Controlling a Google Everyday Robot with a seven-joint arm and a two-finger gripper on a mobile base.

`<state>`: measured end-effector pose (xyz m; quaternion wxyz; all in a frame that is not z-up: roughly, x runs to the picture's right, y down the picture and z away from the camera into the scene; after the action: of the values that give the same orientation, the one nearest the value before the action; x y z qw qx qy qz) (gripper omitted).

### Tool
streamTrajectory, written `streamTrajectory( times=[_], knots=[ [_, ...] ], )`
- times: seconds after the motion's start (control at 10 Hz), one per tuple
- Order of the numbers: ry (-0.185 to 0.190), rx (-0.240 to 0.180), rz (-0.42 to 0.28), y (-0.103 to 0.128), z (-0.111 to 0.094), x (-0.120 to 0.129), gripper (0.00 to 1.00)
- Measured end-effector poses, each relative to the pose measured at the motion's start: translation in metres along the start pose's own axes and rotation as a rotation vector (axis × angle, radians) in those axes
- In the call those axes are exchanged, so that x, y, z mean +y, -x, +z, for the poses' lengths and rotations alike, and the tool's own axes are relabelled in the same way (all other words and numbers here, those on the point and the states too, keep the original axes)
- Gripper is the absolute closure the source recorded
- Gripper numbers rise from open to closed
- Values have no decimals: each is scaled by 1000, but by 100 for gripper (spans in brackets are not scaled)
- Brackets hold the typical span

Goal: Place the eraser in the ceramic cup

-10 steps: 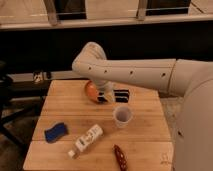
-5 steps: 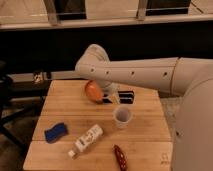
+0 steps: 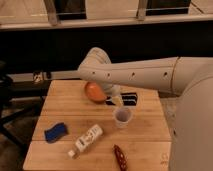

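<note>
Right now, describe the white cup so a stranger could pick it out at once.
On the wooden table, look right of centre, right by the robot's tool, which hangs beside the orange bowl. The cup stands there: small, plain white and open-topped, far narrower than the bowl, unlike the white bottle lying on its side nearby.

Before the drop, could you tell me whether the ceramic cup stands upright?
Upright: the ceramic cup shows its rim facing up; the shut gripper is close by it.
</note>
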<state>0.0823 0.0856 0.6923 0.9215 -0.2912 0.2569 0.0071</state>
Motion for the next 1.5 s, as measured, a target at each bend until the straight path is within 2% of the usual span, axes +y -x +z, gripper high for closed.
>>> streamTrajectory(
  times=[0.4, 1.1, 1.5],
  knots=[
    [6, 30, -16, -2, 6, 9, 100],
    [6, 94, -29, -19, 14, 11, 100],
    [19, 130, -47, -26, 24, 20, 100]
  ],
)
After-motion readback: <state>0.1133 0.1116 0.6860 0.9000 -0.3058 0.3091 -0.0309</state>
